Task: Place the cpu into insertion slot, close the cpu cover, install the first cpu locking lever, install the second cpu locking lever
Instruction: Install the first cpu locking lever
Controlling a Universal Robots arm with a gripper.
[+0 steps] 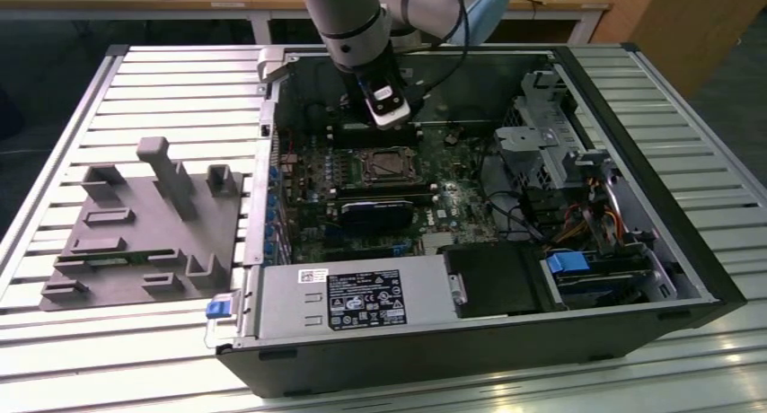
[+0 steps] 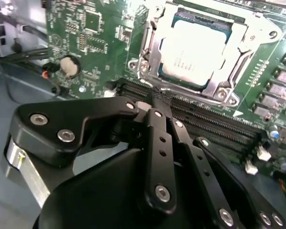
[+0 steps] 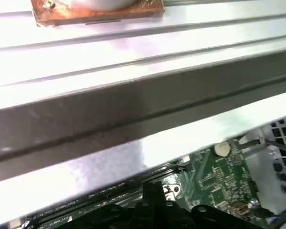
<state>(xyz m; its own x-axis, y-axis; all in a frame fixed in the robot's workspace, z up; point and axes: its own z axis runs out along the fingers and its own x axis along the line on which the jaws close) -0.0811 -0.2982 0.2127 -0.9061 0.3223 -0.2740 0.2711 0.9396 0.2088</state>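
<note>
The cpu [image 2: 193, 50], with its pale silvery top, lies in the insertion slot [image 1: 386, 165] on the green motherboard. The cpu cover [image 2: 151, 40], a grey metal frame, lies flat around the chip's edges. In the exterior view my gripper [image 1: 386, 117] hangs just beyond the socket's far side, over the long black memory slots [image 2: 214, 124]. In the second wrist view the black fingers [image 2: 157, 124] come together at the gripper's [image 2: 154, 98] tips, shut, with nothing between them, a short way from the socket's frame. I cannot make out how the locking levers stand.
The open computer case [image 1: 707, 278] lies on a slatted metal table [image 1: 180, 81]. A grey power supply [image 1: 348, 301] fills its front, a drive cage [image 1: 576, 162] and cables its right. A black block [image 1: 374, 214] sits beside the socket. A grey fixture [image 1: 144, 224] stands at the exterior view's left.
</note>
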